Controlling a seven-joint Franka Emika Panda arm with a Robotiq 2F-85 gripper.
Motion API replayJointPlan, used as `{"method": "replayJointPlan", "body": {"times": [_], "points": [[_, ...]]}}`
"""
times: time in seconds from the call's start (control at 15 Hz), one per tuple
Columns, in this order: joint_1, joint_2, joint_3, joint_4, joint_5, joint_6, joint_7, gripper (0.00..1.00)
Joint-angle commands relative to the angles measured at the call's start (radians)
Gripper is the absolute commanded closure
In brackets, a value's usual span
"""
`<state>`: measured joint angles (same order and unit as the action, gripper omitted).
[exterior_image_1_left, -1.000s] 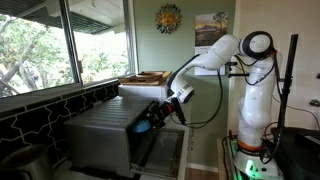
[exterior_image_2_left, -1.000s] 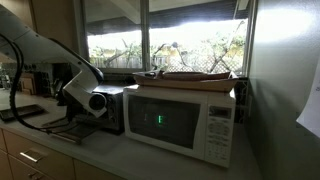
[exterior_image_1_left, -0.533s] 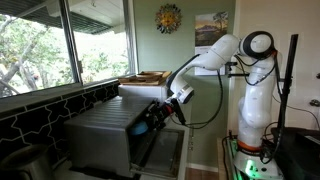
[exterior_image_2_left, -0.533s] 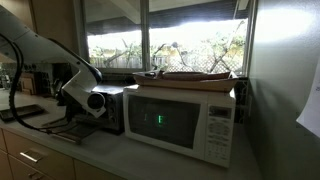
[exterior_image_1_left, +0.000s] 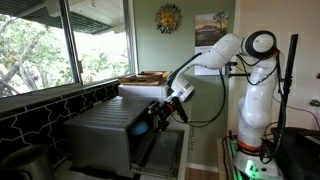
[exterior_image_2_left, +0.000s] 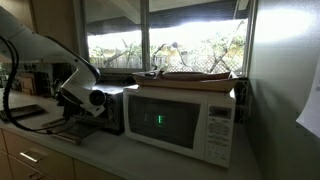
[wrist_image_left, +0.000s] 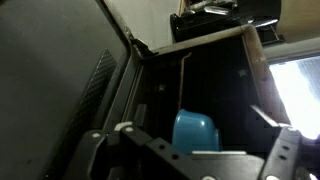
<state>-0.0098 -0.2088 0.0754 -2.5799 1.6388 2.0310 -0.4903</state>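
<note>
- The gripper is at the mouth of a dark toaster oven, whose door hangs open below it.
- In the wrist view its jaws stand wide apart and hold nothing; one finger shows at the lower left.
- A blue cup stands upright inside the oven, just beyond the jaws and between them in the wrist view, apart from both.
- A white microwave sits just beside the oven on the counter, with a flat tray on top.
</note>
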Motion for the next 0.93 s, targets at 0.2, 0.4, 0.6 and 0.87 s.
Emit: {"method": "replayJointPlan", "body": {"times": [0.2,0.4,0.6,0.87], "points": [[-0.014,-0.111,-0.024,-0.044,-0.214,-0.042,0.142,0.0],[-0.032,-0.201,-0.027,-0.06,-0.378,-0.028,0.219,0.0],[-0.051,-0.32,-0.027,-0.07,-0.562,-0.036,0.314,0.0],[-0.067,-0.519,-0.004,-0.072,-0.786,-0.038,0.454,0.0]]}}
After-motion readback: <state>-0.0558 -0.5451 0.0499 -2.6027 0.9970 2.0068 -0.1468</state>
